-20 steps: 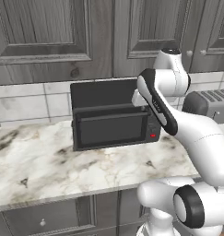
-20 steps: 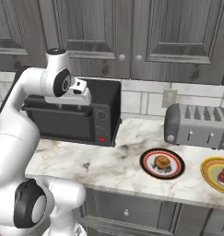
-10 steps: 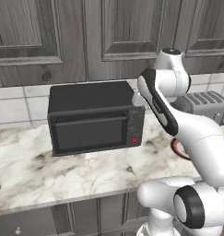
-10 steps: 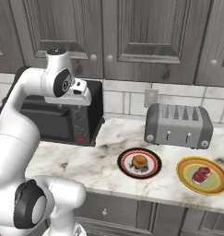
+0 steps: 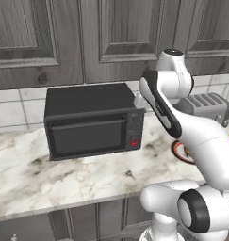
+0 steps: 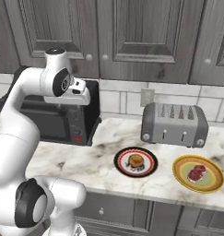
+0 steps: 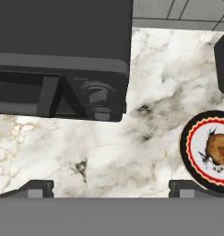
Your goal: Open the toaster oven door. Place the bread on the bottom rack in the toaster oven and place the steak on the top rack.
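Claw [image 7: 111, 186] spread wide, nothing in it, hanging over the marble table [image 7: 145, 152] w/ the bread [image 7: 219, 148] on its red-rimmed plate [image 7: 189, 159] off to one side. Risk: toaster oven door [image 5: 87, 135] is shut; going for food first, or coming down off the bar handle, would waste the move or bump the toaster oven [image 5: 93, 118]. Right base view alone shows the steak [image 6: 197, 173] on a yellow plate [image 6: 215, 180], by the silver toaster [image 6: 174, 123]; left base view gives the door face-on.
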